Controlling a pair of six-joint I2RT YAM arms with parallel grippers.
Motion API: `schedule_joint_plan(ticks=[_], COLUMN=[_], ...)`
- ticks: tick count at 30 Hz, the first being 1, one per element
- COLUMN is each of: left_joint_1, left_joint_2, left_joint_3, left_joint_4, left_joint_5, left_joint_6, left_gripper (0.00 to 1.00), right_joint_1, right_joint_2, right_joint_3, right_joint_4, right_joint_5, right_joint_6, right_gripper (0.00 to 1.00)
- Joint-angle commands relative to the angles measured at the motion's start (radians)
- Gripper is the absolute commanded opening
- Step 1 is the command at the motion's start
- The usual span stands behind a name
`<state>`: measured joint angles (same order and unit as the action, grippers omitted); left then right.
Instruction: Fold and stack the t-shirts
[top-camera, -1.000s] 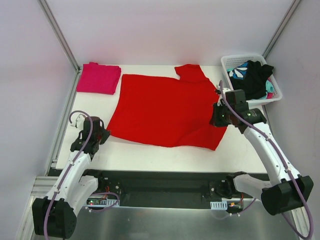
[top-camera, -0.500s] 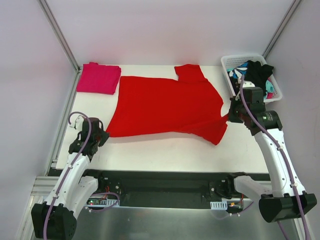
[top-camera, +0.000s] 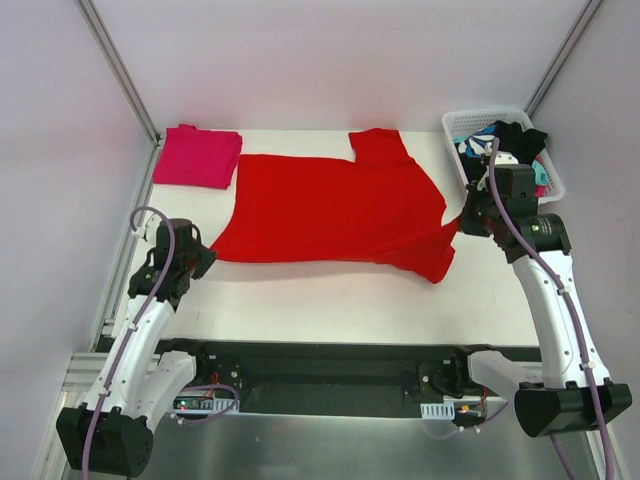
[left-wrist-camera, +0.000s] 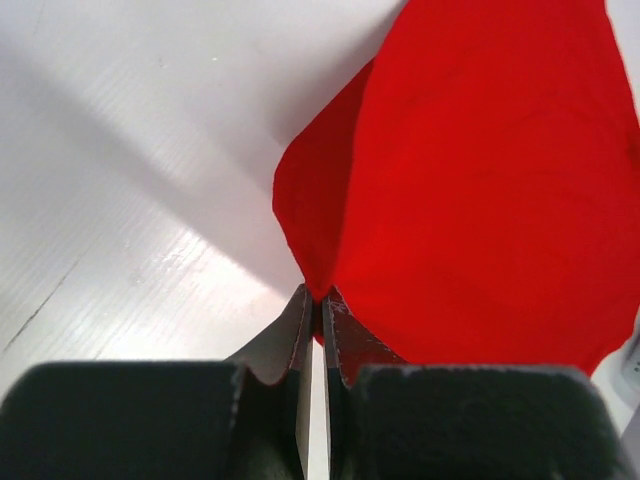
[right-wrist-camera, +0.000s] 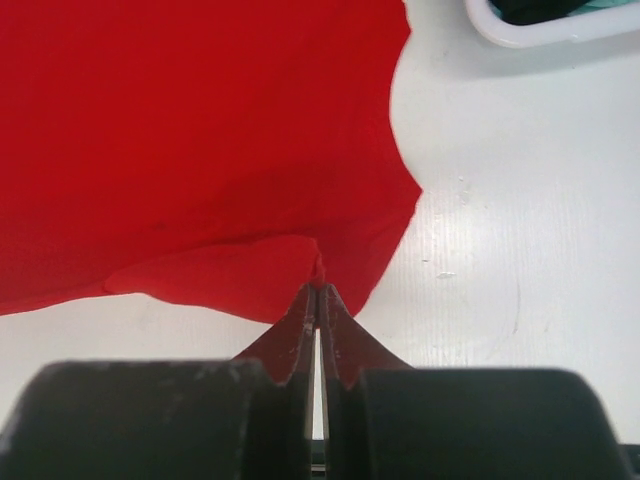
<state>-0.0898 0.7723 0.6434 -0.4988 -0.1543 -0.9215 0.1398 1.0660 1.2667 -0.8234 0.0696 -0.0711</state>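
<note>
The red t-shirt (top-camera: 330, 205) lay spread across the middle of the white table (top-camera: 330, 300), with one sleeve pointing to 12 o'clock. The left gripper (top-camera: 206, 256) was pinched tight on the shirt's corner at 9 o'clock. The right gripper (top-camera: 463, 224) was clamped on the shoulder end at 3 o'clock, where the cloth rose in a drawn-up fold.

A folded pink t-shirt (top-camera: 197, 156) sat at 10 o'clock, just beside the red one; whether the two touched could not be told. At 2 o'clock stood a white basket (top-camera: 462, 125) holding a black garment (top-camera: 520, 140) and a teal-and-white garment (top-camera: 478, 145).

From above, the right wrist covered the basket's near corner and part of its contents. The right wrist view cut the basket down to a strip of rim. The red shirt's second sleeve could not be made out.
</note>
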Motion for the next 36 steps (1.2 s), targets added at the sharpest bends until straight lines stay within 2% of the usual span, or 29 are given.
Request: schedule_joint_plan(ticks=[1, 6, 14, 19, 24, 28, 36], left_joint_1=[0.012, 0.012, 0.012, 0.012, 0.012, 0.012, 0.012], left_joint_2=[0.03, 0.039, 0.185, 0.335, 0.419, 0.485, 0.574], left_joint_3=[0.1, 0.16, 0.269, 0.343, 0.419, 0.47, 0.535], left_joint_4=[-0.035, -0.058, -0.08, -0.087, -0.104, -0.121, -0.135], left_joint_5=[0.033, 0.045, 0.107, 0.196, 0.168, 0.168, 0.173], left_joint_6=[0.042, 0.072, 0.139, 0.171, 0.219, 0.248, 0.262], left_gripper=[0.0, 0.0, 0.0, 0.0, 0.0, 0.0, 0.0], right_joint_1=[-0.011, -0.011, -0.009, -0.011, -0.025, -0.077, -0.08], right_joint_2=[0.014, 0.011, 0.031, 0.101, 0.176, 0.232, 0.365], right_joint_3=[0.06, 0.065, 0.085, 0.108, 0.166, 0.229, 0.326], right_joint_4=[0.018, -0.006, -0.033, -0.01, -0.002, -0.011, -0.037], right_joint_5=[-0.109, -0.165, -0.191, -0.243, -0.237, -0.3, -0.376], right_joint_6=[0.025, 0.01, -0.006, -0.003, -0.027, -0.029, -0.039], right_gripper=[0.01, 0.01, 0.01, 0.01, 0.01, 0.01, 0.01])
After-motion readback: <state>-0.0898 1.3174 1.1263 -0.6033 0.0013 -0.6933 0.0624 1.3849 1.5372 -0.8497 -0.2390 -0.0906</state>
